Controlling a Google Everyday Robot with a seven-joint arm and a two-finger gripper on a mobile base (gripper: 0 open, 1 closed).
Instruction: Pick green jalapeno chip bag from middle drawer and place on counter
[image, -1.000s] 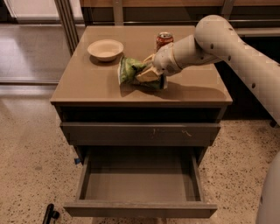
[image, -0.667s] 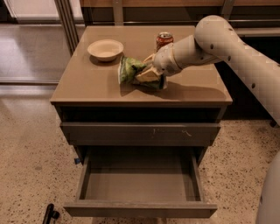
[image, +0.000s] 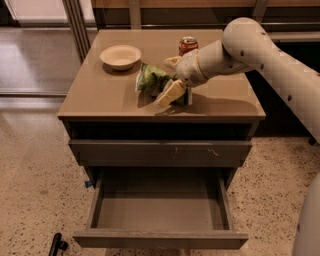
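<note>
- The gripper is at centre frame, low over the counter, at the end of a pale arm that comes in from the upper right.
- It sits at the right end of the bag. It has let go of the bag.
- The bag is green and crumpled, and rests on the counter just above frame centre, a little back from the front edge.
- A red can stands upright on the counter in the upper middle, behind the gripper and apart from the bag.
- A pale bowl sits on the counter to the upper left of the bag, near it but not touching.
- The drawer is pulled out in the lower part of the frame; only its grey floor and walls show inside.
- Above it, the scuffed front is pushed in flush, with pale marks right of its middle.
- The cabinet stands on a speckled floor.
- A small dark thing lies at the lower left; what it is cannot be told.
</note>
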